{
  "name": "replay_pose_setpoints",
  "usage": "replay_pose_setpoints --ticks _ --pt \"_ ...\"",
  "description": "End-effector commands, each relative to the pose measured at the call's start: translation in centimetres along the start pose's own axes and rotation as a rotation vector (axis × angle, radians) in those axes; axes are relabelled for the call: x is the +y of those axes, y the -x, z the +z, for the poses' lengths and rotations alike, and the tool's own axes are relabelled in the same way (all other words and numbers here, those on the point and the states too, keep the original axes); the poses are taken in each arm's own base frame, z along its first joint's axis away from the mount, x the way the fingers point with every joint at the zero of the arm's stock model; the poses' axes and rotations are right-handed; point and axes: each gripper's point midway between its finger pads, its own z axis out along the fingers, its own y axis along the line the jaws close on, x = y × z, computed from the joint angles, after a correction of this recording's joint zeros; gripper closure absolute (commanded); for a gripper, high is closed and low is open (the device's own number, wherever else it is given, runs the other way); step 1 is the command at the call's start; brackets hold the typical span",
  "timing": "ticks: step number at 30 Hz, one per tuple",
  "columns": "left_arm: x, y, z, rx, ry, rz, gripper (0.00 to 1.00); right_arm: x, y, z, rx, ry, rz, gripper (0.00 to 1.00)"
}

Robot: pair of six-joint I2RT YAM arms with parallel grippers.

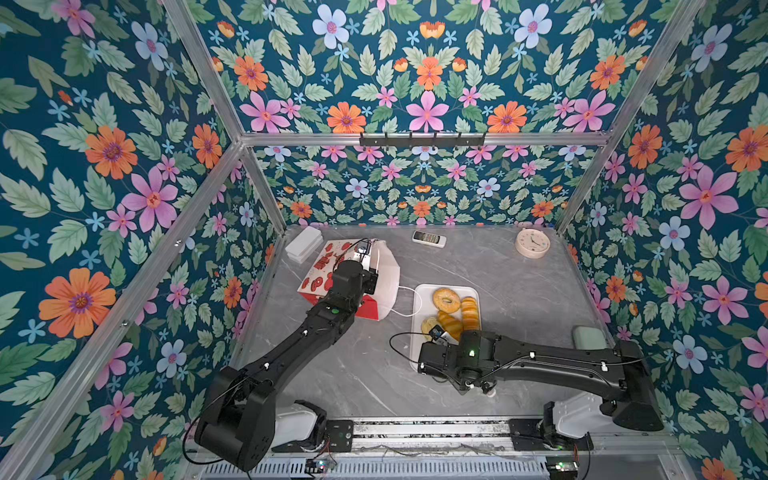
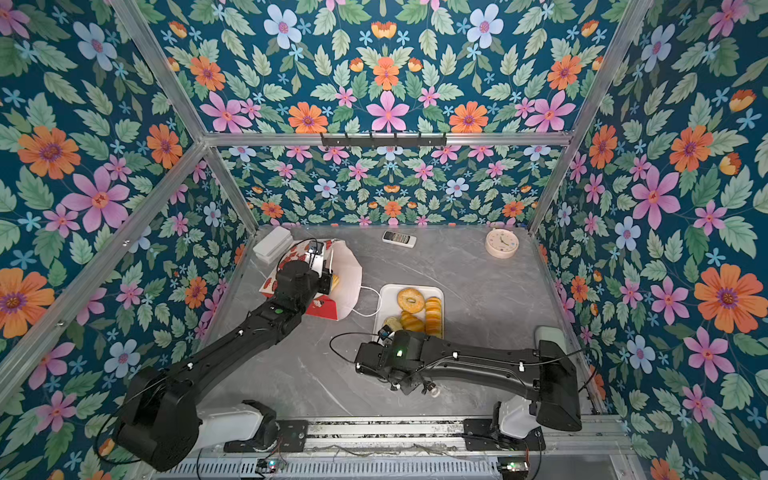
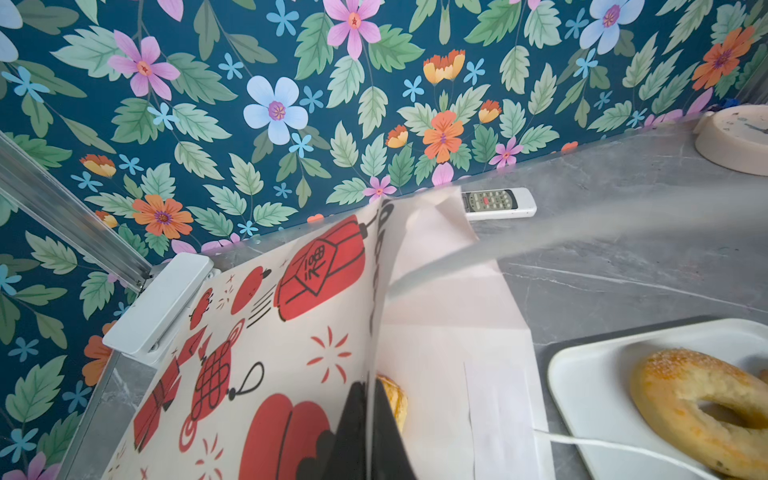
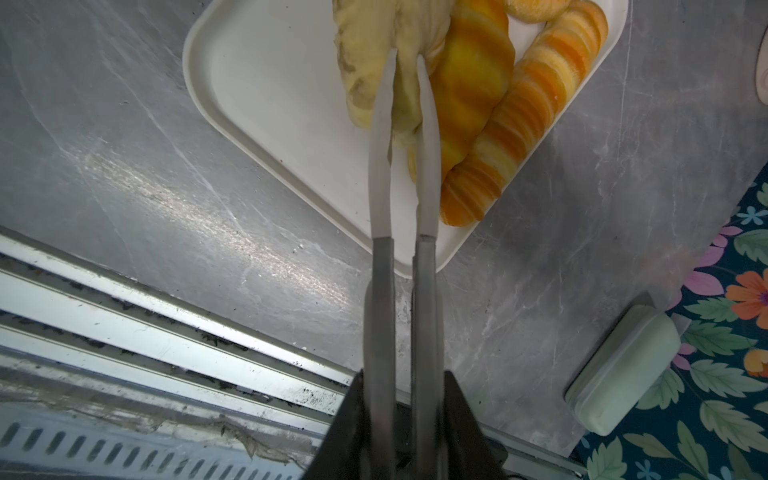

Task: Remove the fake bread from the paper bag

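Observation:
The paper bag (image 1: 388, 278) (image 2: 351, 270) lies on its side at the back left, mouth toward the tray. My left gripper (image 3: 371, 395) (image 1: 369, 266) is shut on the bag's upper wall (image 3: 299, 332) at the mouth. One piece of fake bread (image 3: 395, 401) (image 2: 335, 281) shows inside the bag. On the white tray (image 1: 424, 299) (image 4: 266, 83) lie a ring bagel (image 1: 446, 300), a ridged loaf (image 1: 470, 313) (image 4: 532, 108) and a croissant (image 4: 473, 75). My right gripper (image 4: 406, 70) is shut on a pale piece of fake bread (image 4: 361, 62) over the tray's near end.
A remote (image 1: 429, 239) and a round clock (image 1: 532, 243) lie by the back wall. A white box (image 1: 303, 245) sits behind the bag in the back left corner. A pale green case (image 4: 623, 370) (image 1: 588, 336) rests at the right edge.

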Motion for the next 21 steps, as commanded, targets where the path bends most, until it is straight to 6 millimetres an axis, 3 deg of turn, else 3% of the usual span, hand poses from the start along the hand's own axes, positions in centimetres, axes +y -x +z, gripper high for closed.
replay_pose_setpoints --ticks 1,8,15,21 --pt "0.2 1.2 -0.2 -0.047 0.007 -0.023 1.0 -0.7 -0.5 0.7 0.037 -0.064 -0.025 0.81" --pt "0.3 0.9 -0.4 -0.048 0.008 -0.026 1.0 1.3 -0.4 1.6 0.055 -0.042 -0.059 0.8" --pt "0.3 0.9 -0.3 -0.051 0.006 -0.03 1.0 3.4 -0.3 1.1 0.052 0.045 -0.064 0.67" --pt "0.3 0.7 -0.3 -0.051 0.004 -0.035 1.0 4.7 -0.2 0.7 0.035 0.116 -0.065 0.61"
